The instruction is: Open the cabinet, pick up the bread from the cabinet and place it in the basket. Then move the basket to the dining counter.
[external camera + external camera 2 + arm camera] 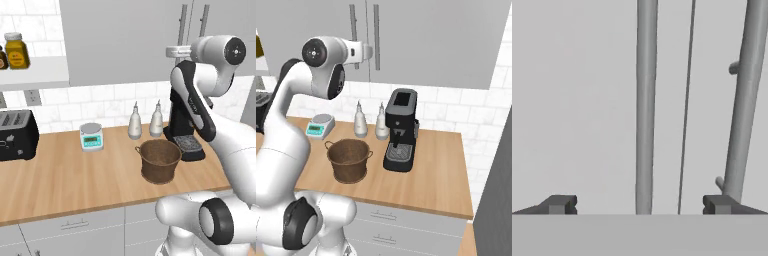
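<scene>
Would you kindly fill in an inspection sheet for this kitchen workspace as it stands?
Surface: wooden counter, white drawers below.
Job's things: cabinet doors shut; basket upright on counter, nothing visible inside; bread not seen.
Clutter: toaster, scale, two bottles, coffee machine, amber jar on shelf.
Grippers: gripper open, left door's handle ahead of its fingertips, not gripped.
Cables: nothing seen.
Surroundings: white tiled wall.

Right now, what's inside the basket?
The basket on the counter shows only its woven brown inner wall and floor; no bread is in it. The cabinet doors are shut, so whatever it holds is hidden.
</scene>
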